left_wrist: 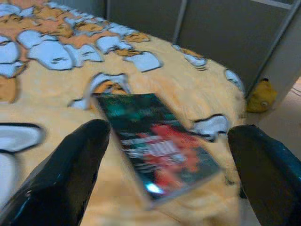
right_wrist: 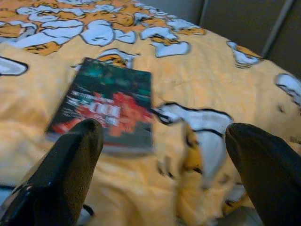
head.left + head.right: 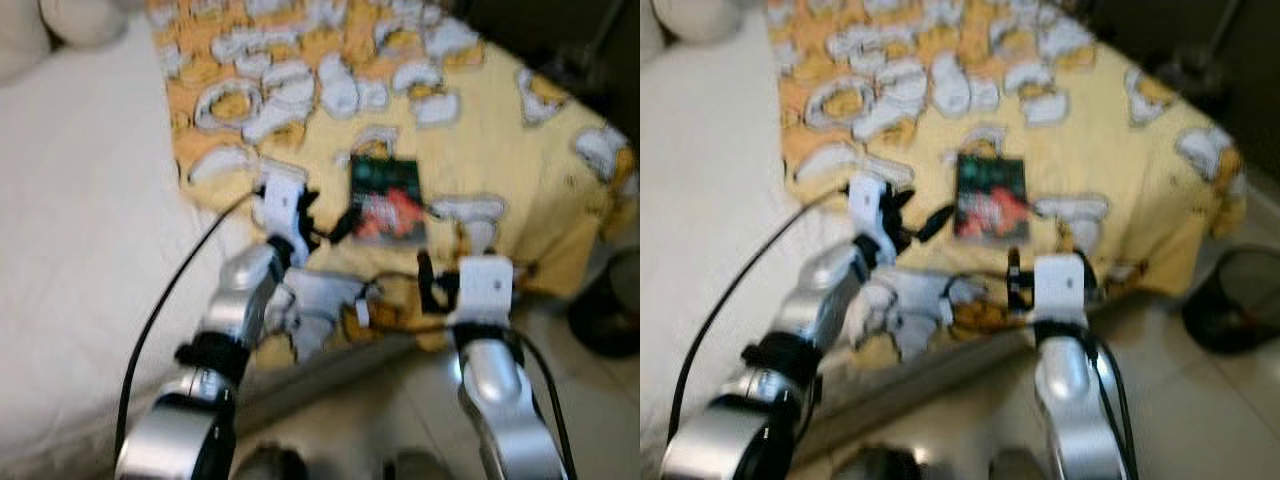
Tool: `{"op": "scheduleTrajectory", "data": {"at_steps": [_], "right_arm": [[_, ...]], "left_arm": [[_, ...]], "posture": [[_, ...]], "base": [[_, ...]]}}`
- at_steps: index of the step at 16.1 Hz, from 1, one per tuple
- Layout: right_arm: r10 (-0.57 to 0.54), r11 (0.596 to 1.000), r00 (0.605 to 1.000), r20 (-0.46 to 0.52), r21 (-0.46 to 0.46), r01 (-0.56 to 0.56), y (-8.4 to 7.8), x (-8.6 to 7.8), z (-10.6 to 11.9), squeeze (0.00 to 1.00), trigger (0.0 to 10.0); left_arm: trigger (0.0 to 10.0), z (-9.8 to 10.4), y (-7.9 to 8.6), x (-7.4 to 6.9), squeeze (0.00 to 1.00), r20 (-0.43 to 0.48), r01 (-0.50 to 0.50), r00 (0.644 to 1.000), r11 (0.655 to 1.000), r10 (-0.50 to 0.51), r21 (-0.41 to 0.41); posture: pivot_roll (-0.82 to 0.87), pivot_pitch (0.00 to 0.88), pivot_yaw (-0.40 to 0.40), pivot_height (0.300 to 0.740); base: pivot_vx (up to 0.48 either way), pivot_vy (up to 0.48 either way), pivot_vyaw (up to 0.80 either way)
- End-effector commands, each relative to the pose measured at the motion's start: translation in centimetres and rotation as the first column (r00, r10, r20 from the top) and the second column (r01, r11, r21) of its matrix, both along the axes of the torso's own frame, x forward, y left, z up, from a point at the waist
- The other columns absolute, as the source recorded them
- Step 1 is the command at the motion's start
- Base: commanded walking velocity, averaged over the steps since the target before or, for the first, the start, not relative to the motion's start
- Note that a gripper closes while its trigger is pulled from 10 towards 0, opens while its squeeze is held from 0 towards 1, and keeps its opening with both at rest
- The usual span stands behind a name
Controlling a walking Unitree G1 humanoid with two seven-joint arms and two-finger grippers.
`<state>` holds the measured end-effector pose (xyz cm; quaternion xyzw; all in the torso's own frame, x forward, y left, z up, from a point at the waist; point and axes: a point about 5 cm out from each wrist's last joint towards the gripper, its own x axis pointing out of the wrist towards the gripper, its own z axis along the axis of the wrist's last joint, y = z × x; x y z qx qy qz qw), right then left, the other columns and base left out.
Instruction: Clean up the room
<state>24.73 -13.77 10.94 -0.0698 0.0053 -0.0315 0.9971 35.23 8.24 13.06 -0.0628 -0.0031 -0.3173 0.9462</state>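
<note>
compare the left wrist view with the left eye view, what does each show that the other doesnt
Left wrist view alone: grey panels behind the bed and a yellow object on the floor.

Left eye view alone: the white sheet, both silver arms with the right gripper, and a dark round thing on the floor.

Shared: the dark book lying flat on the yellow cartoon blanket, with the open left gripper near it.
</note>
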Motion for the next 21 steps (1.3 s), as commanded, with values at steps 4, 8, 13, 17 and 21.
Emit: {"op": "scheduleTrajectory", "data": {"at_steps": [4,8,13,17,21], "right_arm": [[0.027,1.0,1.0,0.01,0.002,-0.027,0.6,0.2,0.0,0.0,10.0],[0.027,1.0,1.0,0.008,0.003,-0.027,0.5,0.3,-0.2,0.0,10.0],[0.038,0.999,0.999,0.015,0.003,-0.038,0.8,0.4,-0.1,0.0,10.0],[0.043,0.999,0.999,-0.002,0.006,-0.043,0.9,-0.1,-0.4,0.0,10.0],[0.039,0.999,0.998,-0.044,-0.006,-0.039,0.1,-2.4,-0.6,0.0,10.0]], "left_arm": [[10.0,-0.4,0.0,-0.4,0.0,0.023,0.029,0.999,0.998,-0.03,0.052],[10.0,-0.7,0.1,-0.5,0.0,0.019,0.019,1.0,0.998,-0.021,0.059],[10.0,-0.7,0.0,-0.4,0.0,0.007,0.004,1.0,0.999,-0.005,0.044],[10.0,-1.8,0.2,0.8,0.0,-0.079,-0.087,0.992,0.986,0.099,0.143],[10.0,-3.2,0.4,1.8,0.0,-0.303,-0.138,0.935,0.977,0.182,0.159]], "posture": [[-0.24,0.121,0.107,0.723],[-0.24,0.131,0.107,0.723],[-0.24,0.144,0.106,0.723],[-0.24,0.162,0.097,0.723],[-0.3,0.239,0.076,0.723]], "base": [[0.38,-0.232,0.0],[0.085,-0.202,0.0],[0.1,-0.426,0.0],[0.159,-0.172,0.0],[0.0,0.0,0.0]]}}
